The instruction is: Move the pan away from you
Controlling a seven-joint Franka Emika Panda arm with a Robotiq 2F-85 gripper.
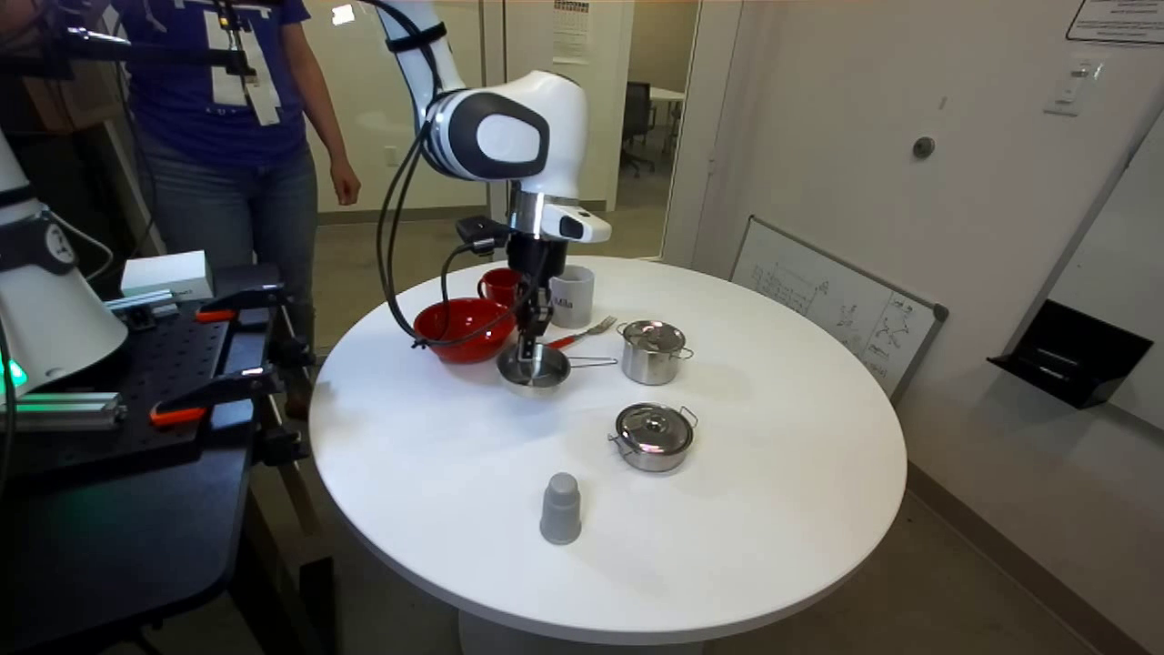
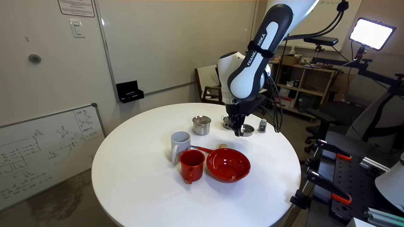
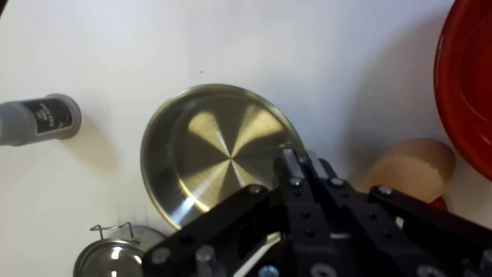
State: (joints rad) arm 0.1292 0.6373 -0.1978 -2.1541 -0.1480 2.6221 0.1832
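Note:
The pan, small, shallow and shiny silver, shows in both exterior views (image 1: 549, 369) (image 2: 248, 130) and fills the middle of the wrist view (image 3: 215, 154). Its thin wire handle (image 1: 596, 362) points toward the taller silver pot; the gripper hides it in the wrist view. My gripper shows in both exterior views (image 1: 528, 353) (image 2: 238, 133) and points down at the pan's edge. In the wrist view its fingertips (image 3: 301, 158) sit close together, one inside and one outside the rim, shut on the rim. The pan is lifted off the table.
A red bowl (image 2: 228, 164), egg (image 3: 415, 169), fork (image 1: 587, 333), red mug (image 2: 192, 165) and white mug (image 1: 573, 297) stand on the bowl's side. The taller pot (image 1: 651, 357), squat silver container (image 1: 653, 438) and grey pepper bottle (image 1: 561, 509) stand on the other sides.

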